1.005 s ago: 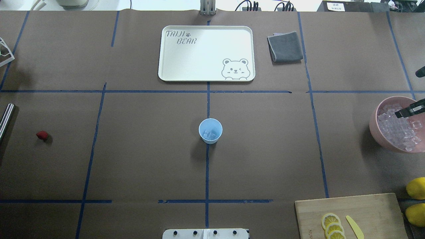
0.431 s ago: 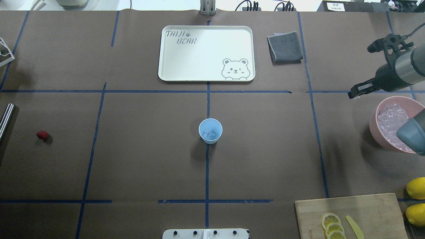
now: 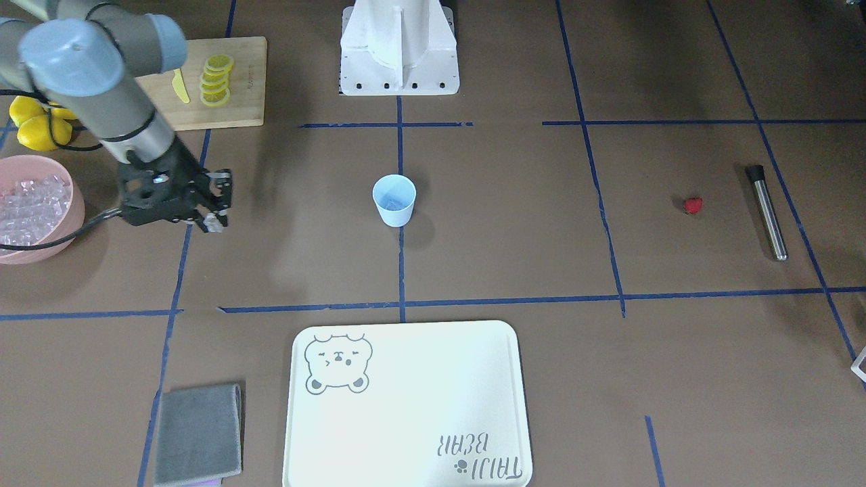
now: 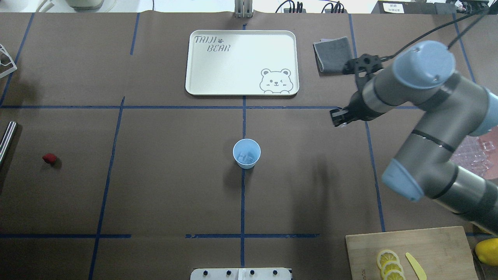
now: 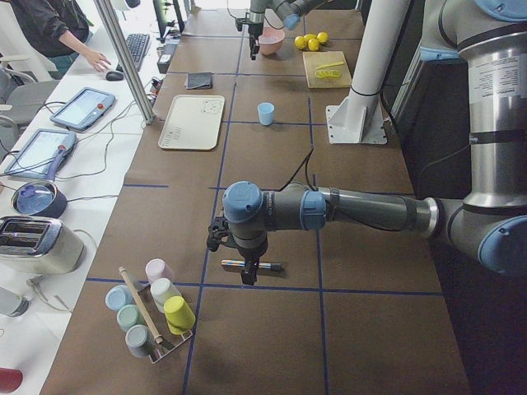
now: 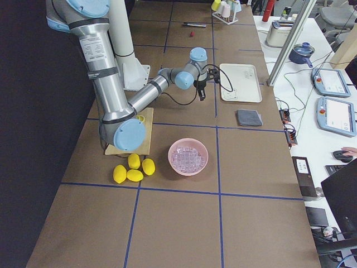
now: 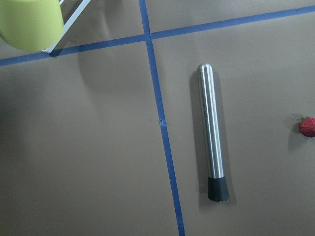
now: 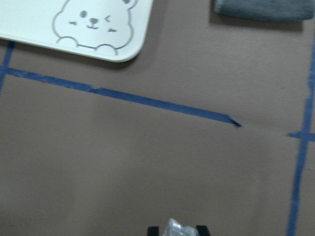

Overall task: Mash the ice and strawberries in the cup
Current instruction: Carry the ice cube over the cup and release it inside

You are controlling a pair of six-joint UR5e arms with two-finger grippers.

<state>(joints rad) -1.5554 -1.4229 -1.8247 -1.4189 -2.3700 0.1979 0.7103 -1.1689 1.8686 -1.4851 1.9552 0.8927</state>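
Overhead exterior view, nearest the robot: a wooden board (image 4: 428,245) with lemon slices (image 4: 389,264) sits at the right corner of the bench (image 4: 155,186). Farther out, at the middle, the light blue cup (image 4: 246,153) stands upright with ice (image 4: 245,158) at its bottom. Level with it and well apart to the left, the strawberry (image 4: 49,158) lies on the bench, near a steel muddler (image 4: 7,140). The left tool (image 5: 244,276) hangs over that muddler; whether it is open or closed cannot be told. Beyond the cup and to its right, the right tool (image 4: 339,119) is clear of the bench, between the cup and a pink bowl (image 3: 40,253), and is closed on an ice cube (image 8: 179,229) pinched between its tips. Farthest out lie a cream tray (image 4: 241,62) and a grey cloth (image 4: 330,54).
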